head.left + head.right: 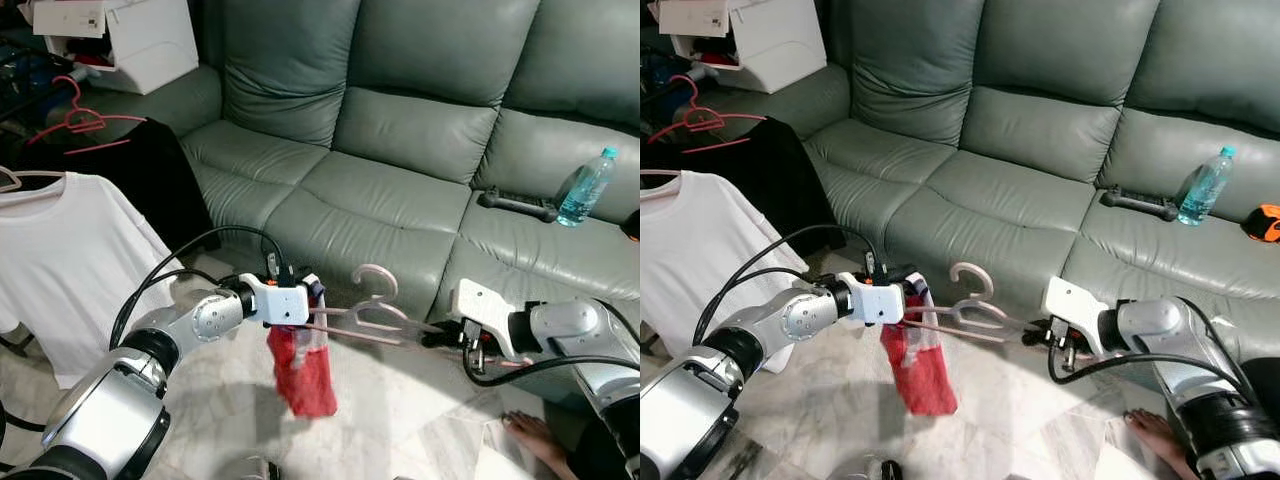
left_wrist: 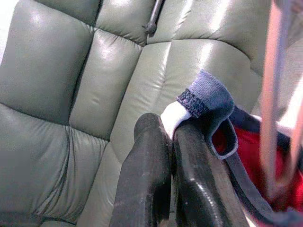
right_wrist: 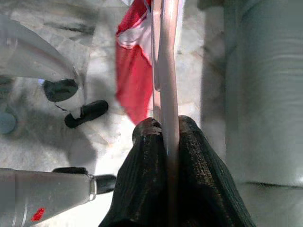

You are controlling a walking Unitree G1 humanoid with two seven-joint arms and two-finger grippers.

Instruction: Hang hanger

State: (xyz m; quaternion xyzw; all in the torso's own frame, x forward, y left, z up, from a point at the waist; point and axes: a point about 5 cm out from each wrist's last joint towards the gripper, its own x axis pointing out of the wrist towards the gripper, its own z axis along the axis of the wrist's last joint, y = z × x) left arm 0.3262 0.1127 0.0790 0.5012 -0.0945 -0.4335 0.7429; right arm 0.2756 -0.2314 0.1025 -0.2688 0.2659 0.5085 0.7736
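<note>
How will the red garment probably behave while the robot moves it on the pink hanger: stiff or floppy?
Probably floppy: the red garment hangs limp below the left gripper, which pinches its collar. It seems light, as the thin pink hanger, held by the right gripper, does not visibly bend. It may swing or slip.

Pale pink hanger [image 1: 372,312]. Red garment [image 1: 303,365] with white band and navy blue trim. Grey-green leather sofa [image 1: 400,150]. White t-shirt [image 1: 70,260]. Red hanger [image 1: 80,120] on black cloth [image 1: 150,170]. Clear blue bottle [image 1: 586,187]. Black end effector fingers [image 3: 156,156]. White-grey marble floor [image 1: 400,420].
</note>
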